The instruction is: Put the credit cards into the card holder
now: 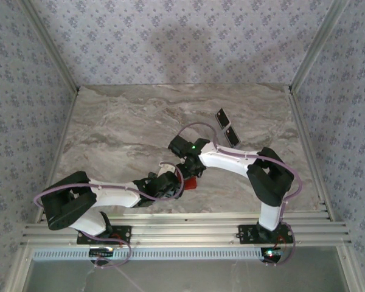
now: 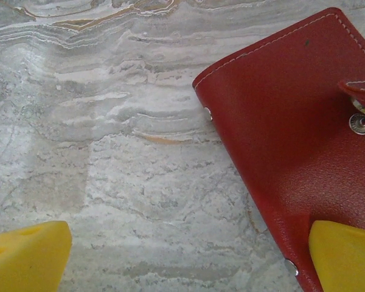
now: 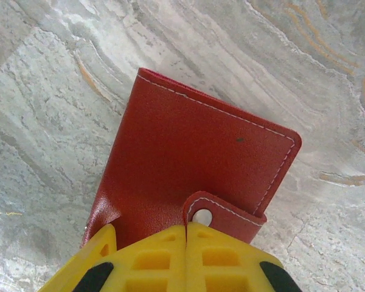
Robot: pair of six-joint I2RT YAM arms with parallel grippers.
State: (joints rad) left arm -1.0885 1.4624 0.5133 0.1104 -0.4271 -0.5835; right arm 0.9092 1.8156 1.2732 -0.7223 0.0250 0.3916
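Arms bend inward toward each other: right gripper [image 3: 187, 230] pinches the clasp tab [image 3: 225, 214] of the red card holder [image 3: 188, 152]; left gripper [image 2: 185, 258] gapes wide over its edge.

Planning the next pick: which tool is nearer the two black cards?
Right. The right tool, shut at the tab of the red wallet, sits near-left of the black cards. The left tool, open at the wallet's edge, is farther off.
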